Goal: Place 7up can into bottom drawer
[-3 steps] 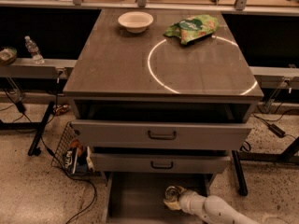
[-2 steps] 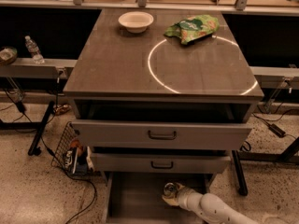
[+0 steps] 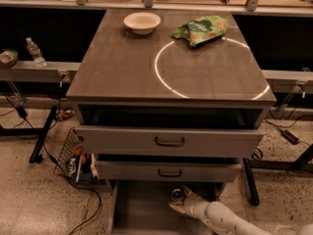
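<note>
Gripper [image 3: 180, 202] letting go of 7up can [image 3: 176, 195] inside bottom drawer [image 3: 142, 207], nr back.

The bottom drawer [image 3: 142, 212] is the lowest of the grey drawers and stands pulled out toward the near side. It is a shallow tray with a flat, dull grey floor and low side walls, and its left wall runs along the near-left edge. The can [image 3: 176, 195] is small, with a round silver top turned up toward the camera. It sits inside the drawer at the far end, right of the middle. Its body is mostly hidden, so its lettering cannot be read. The gripper [image 3: 179, 203] is inside the drawer, right against the can on its near-right side.
</note>
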You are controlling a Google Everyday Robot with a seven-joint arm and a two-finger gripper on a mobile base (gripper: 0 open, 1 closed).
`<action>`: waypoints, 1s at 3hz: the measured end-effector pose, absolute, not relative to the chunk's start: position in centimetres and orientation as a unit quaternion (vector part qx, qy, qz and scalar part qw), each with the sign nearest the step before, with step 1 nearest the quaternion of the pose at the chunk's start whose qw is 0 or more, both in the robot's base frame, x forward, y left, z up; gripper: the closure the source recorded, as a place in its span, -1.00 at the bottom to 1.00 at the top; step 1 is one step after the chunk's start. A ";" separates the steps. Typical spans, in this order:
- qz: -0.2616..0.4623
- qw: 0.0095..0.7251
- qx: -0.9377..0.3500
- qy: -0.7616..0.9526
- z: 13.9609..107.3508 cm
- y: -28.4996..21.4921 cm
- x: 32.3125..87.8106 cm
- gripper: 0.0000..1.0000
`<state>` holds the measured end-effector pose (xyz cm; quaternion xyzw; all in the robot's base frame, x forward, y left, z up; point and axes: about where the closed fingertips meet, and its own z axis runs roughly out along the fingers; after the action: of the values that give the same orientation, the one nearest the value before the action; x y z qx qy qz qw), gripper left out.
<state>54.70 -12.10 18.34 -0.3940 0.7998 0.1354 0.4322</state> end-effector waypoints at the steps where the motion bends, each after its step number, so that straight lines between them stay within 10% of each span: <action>1: 0.136 0.428 -0.384 0.807 17.8 -12.4 54.5 -1.00; 3: 0.147 0.409 -0.328 0.839 18.3 -16.3 50.8 -1.00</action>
<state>50.77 -16.26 18.25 -0.3276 0.8391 0.1469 0.4087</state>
